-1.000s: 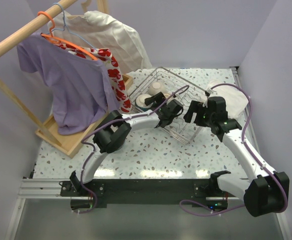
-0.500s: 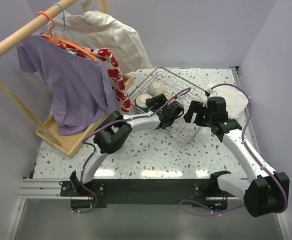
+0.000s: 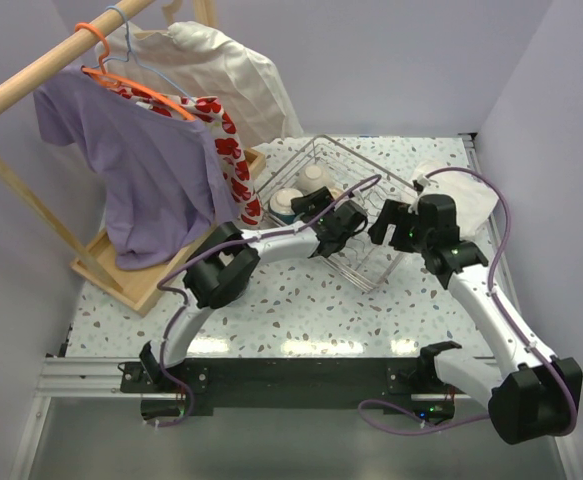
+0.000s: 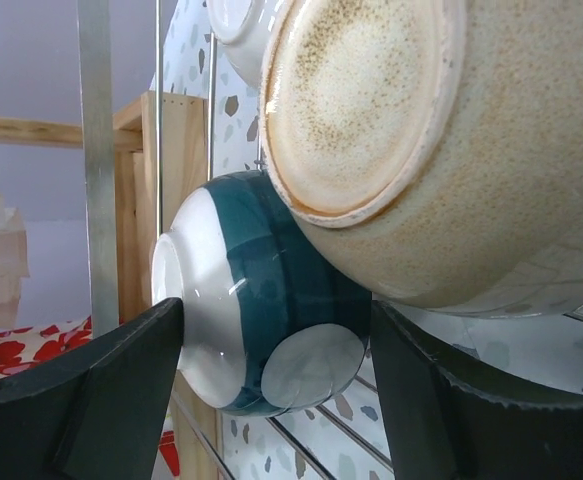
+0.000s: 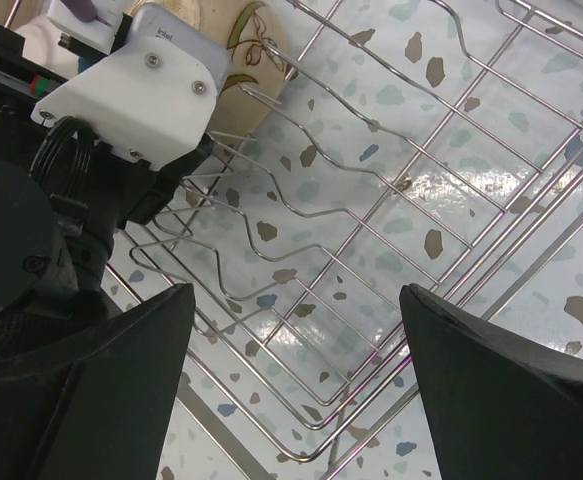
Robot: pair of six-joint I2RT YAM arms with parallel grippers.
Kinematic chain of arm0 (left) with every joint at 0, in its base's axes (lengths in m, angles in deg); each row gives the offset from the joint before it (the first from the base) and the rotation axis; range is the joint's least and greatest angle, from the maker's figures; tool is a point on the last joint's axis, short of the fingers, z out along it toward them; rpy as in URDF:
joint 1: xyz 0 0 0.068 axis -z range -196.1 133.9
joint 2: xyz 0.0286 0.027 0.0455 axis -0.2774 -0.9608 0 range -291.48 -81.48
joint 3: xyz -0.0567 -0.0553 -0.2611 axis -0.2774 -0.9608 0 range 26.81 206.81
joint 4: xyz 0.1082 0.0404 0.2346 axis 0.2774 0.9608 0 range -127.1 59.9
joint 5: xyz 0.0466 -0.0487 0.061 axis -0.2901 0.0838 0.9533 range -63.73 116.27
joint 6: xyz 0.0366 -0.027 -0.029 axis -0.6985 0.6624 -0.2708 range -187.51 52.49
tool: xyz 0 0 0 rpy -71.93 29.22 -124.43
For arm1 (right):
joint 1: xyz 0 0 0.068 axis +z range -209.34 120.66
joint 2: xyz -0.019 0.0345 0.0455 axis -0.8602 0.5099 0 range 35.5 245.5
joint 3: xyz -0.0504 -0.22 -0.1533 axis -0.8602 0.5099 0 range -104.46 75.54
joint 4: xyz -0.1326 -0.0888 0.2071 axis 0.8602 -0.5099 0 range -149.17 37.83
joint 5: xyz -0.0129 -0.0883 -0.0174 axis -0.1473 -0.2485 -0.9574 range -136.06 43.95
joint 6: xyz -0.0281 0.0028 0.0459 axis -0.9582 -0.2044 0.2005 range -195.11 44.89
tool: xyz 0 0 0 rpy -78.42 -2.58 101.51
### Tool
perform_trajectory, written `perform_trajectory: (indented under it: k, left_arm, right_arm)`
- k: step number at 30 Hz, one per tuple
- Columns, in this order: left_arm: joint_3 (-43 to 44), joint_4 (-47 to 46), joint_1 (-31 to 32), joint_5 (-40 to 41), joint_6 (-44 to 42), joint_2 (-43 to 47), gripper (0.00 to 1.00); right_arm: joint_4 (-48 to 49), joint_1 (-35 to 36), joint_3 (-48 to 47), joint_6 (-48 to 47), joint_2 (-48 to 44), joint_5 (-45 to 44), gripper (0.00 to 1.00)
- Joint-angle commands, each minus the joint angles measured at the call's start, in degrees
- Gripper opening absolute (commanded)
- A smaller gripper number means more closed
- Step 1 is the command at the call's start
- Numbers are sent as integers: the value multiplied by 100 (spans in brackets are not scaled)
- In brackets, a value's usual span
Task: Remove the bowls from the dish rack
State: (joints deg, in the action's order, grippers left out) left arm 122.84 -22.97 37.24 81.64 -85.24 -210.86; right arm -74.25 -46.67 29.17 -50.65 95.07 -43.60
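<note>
Left gripper straddles the teal-banded bowl; whether it is clamped cannot be told. Right gripper is spread wide, empty, above the dish rack. The wrist camera is marked "intel".

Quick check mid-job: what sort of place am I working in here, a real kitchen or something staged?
Likely a staged lab cell, not a kitchen: plain lilac walls box in a speckled table, and a wire dish rack with bowls sits beside a wooden clothes rail hung with shirts.
</note>
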Motion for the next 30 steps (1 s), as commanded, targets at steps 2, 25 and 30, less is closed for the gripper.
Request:
perform_trajectory:
  k: [2, 25, 30]
  left_arm:
    - [162, -130, 89, 351, -309, 818, 57]
    - [636, 696, 89, -1133, 815, 1503, 40]
    - [654, 784, 19, -1248, 956, 1600, 40]
  right_arm:
    - [284, -19, -21, 58, -183, -149, 88]
    - [275, -10, -47, 128, -394, -149, 87]
    - [275, -19, -57, 93, -394, -149, 87]
